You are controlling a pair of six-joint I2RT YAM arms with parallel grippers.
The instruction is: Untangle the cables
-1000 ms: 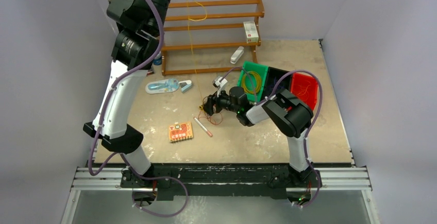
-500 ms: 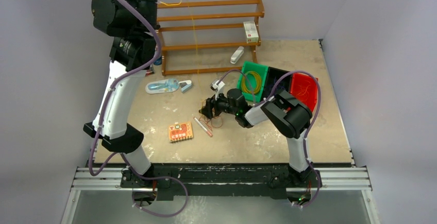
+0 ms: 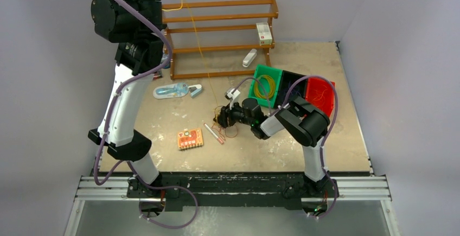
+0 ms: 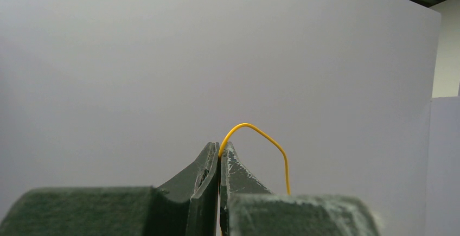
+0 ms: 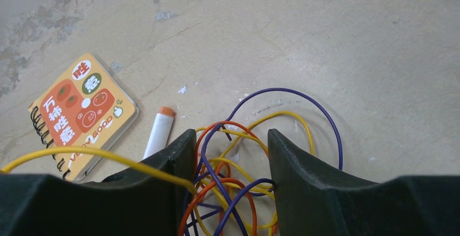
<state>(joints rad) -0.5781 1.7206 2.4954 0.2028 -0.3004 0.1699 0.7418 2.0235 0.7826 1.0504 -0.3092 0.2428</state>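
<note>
Yellow cable (image 4: 255,130) pinched in left hand (image 4: 219,154); tangle (image 5: 233,184) between right hand (image 5: 230,134) fingers.

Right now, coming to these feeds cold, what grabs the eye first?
The left fingers, raised high at the far left, pinch a yellow cable that runs down in a long line to the tangle of yellow, orange and blue loops. The right fingers stand open astride it, near a pen and an orange notebook.
</note>
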